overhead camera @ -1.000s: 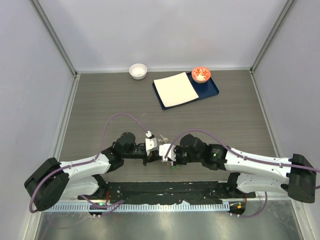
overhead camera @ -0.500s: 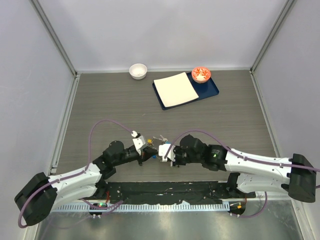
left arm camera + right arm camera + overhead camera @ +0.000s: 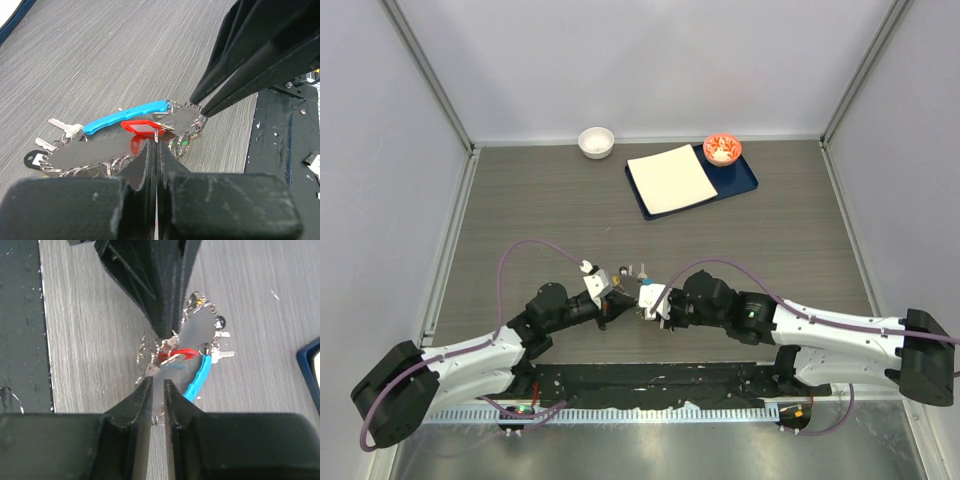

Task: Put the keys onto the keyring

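top external view: the left gripper [image 3: 617,289] and the right gripper [image 3: 645,298] are found tip to tip over the near middle of the counter [image 3: 520,200]. the keyring [image 3: 630,276] with its keys [image 3: 634,270] is located between and just beyond the two tips. well apart, at the far edge, a white bowl [image 3: 596,141] is noted, and beside it a blue tray [image 3: 745,180] carrying a white sheet [image 3: 670,178] and a red bowl [image 3: 722,149].

left wrist view: the left jaws are seen pressed together, clamped on the near rim of the keyring [image 3: 115,150], where small rings are strung along its grey edge. the light blue crescent piece [image 3: 125,115] is seen along the far side, a red tag [image 3: 142,127] just in front of it. a silver key [image 3: 62,125] and a black-headed key [image 3: 35,159] are noted at the left end, and a green spot at the right end. the tips of the right gripper [image 3: 199,106] are set at the right end of the keyring, a narrow gap between them.

right wrist view: the right jaws are seen slightly apart, the grey edge of the keyring [image 3: 195,332] lying in the gap; whether it is pressed cannot be told. the left gripper [image 3: 167,332] is met from the far side. the keyring is held on edge above the counter.
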Tool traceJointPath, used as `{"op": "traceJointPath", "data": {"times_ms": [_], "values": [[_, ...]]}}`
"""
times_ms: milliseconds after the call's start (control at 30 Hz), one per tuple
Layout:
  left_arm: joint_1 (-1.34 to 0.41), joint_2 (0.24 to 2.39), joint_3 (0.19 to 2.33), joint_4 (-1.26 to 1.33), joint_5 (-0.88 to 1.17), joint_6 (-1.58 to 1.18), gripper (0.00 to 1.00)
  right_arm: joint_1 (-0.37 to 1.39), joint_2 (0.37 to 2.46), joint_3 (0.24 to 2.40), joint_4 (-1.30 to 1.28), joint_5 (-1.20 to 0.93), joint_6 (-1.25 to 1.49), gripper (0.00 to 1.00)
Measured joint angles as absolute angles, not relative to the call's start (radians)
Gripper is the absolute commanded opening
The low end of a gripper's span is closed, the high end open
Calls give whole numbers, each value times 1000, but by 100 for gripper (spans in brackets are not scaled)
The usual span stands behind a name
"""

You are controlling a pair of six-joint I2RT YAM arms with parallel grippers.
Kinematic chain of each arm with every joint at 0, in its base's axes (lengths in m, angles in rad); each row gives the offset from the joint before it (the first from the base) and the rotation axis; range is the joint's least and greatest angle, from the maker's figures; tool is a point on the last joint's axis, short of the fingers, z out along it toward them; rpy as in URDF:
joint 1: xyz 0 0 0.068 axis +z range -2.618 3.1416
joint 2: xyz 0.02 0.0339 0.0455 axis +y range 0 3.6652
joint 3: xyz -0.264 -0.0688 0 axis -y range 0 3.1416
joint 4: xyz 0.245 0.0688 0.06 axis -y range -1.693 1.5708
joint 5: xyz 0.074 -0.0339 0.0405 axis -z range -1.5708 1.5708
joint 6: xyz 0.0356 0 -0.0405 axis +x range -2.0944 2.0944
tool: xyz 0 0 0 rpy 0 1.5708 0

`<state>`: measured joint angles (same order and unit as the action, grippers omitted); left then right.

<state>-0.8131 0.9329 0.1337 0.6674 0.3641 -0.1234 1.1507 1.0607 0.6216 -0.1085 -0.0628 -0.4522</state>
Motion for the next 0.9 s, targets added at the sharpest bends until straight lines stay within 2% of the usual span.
{"op": "traceJointPath", "data": {"times_ms": [200,633,767,900], "values": [[-813,933,134,665,366,-122,0,1151,1037,605,-31,-30,-443,33],[-813,919,134,641,366,-123,0,1151,1110,596,83,-42,-422,33],[-813,909,134,633,364,-123,0,1151,1135,596,90,-51,-412,32],[-813,907,134,629,362,-123,0,1151,1150,595,101,-53,-409,24]]}}
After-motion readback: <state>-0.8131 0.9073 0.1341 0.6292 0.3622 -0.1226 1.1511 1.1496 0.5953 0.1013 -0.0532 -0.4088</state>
